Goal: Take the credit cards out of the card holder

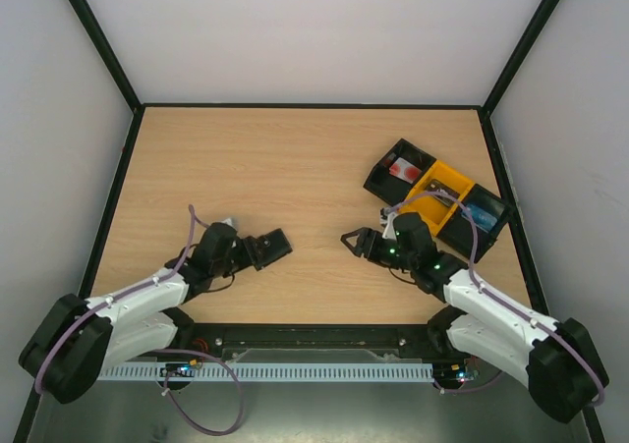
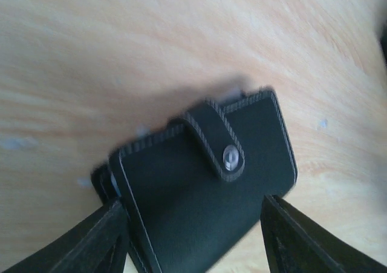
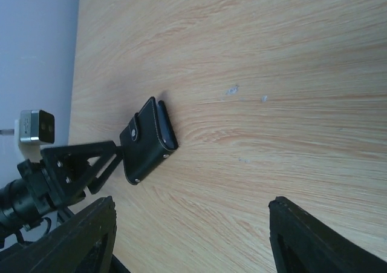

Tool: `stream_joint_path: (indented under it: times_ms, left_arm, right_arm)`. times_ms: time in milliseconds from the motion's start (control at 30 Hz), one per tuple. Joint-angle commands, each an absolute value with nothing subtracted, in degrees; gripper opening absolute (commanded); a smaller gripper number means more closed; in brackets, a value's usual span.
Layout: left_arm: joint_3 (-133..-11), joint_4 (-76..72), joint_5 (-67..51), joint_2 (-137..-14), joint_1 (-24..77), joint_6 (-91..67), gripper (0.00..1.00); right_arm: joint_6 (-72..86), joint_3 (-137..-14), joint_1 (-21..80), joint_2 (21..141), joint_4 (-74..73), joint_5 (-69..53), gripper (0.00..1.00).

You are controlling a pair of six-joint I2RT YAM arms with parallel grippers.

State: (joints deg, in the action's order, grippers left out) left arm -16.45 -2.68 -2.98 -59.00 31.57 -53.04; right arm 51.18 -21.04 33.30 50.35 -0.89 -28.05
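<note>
The card holder (image 1: 272,246) is a small black wallet, closed, with its snap strap fastened. My left gripper (image 1: 254,250) is shut on it at the left of the table, just above the wood. In the left wrist view the holder (image 2: 199,188) sits between my two fingers (image 2: 91,243). In the right wrist view the holder (image 3: 148,143) lies ahead, gripped by the left gripper (image 3: 115,155). My right gripper (image 1: 356,242) is open and empty, a short way right of the holder and facing it. The credit cards are hidden inside the holder.
A long black-and-yellow three-compartment tray (image 1: 439,183) stands at the back right, behind my right arm. It holds a small red-and-white object (image 1: 402,168) and a small bright blue object (image 1: 481,213). Black frame rails edge the table.
</note>
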Motion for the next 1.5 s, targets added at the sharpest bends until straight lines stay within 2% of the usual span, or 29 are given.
stream_joint_path:
  times_ms: [0, 233, 367, 433, 633, 767, 933, 1033, 1167, 1333, 1467]
  left_arm:
    - [-11.99, -14.48, -10.34, -60.69, 36.06, -58.16, 0.59]
    - [-14.83, -15.01, -13.09, -62.35, 38.45, -58.21, 0.57]
    - [-17.43, -5.55, -4.21, -58.91, 37.76, -54.58, 0.69]
    - [-18.74, -2.31, -1.57, -57.75, 36.50, -52.57, 0.71]
    - [-19.59, -0.97, 0.52, -58.35, 31.21, -48.50, 0.71]
    - [-20.49, -2.72, -0.98, -62.56, 30.49, -45.91, 0.69]
    - [-19.78, -7.88, -7.71, -67.91, 30.62, -45.12, 0.62]
    - [-18.59, -10.72, -9.99, -69.55, 31.12, -46.09, 0.48]
    - [-17.11, -14.63, -13.52, -71.00, 32.19, -48.12, 0.36]
    - [-15.67, -18.28, -14.66, -73.03, 34.62, -50.56, 0.29]
    - [-15.57, -20.49, -16.43, -74.41, 36.12, -52.29, 0.23]
  right_arm:
    - [51.62, -21.90, 37.29, 54.46, 3.89, -25.13, 0.68]
    - [54.30, -24.47, 44.06, 64.67, 9.96, -21.76, 0.65]
    - [59.50, -24.31, 48.01, 70.13, 17.34, -19.10, 0.61]
    - [62.59, -23.76, 49.62, 73.08, 21.93, -17.68, 0.59]
    - [71.50, -21.64, 52.02, 84.44, 40.40, -16.81, 0.54]
    - [71.92, -25.53, 53.72, 91.49, 42.79, -17.84, 0.53]
    - [73.47, -26.39, 55.16, 96.44, 45.50, -15.43, 0.50]
    - [74.18, -26.50, 55.32, 99.58, 47.72, -16.14, 0.49]
    - [74.62, -26.50, 55.54, 101.95, 49.30, -15.98, 0.49]
    - [73.93, -27.02, 55.56, 103.09, 49.68, -15.88, 0.46]
    - [74.09, -26.66, 55.61, 102.84, 50.35, -15.98, 0.39]
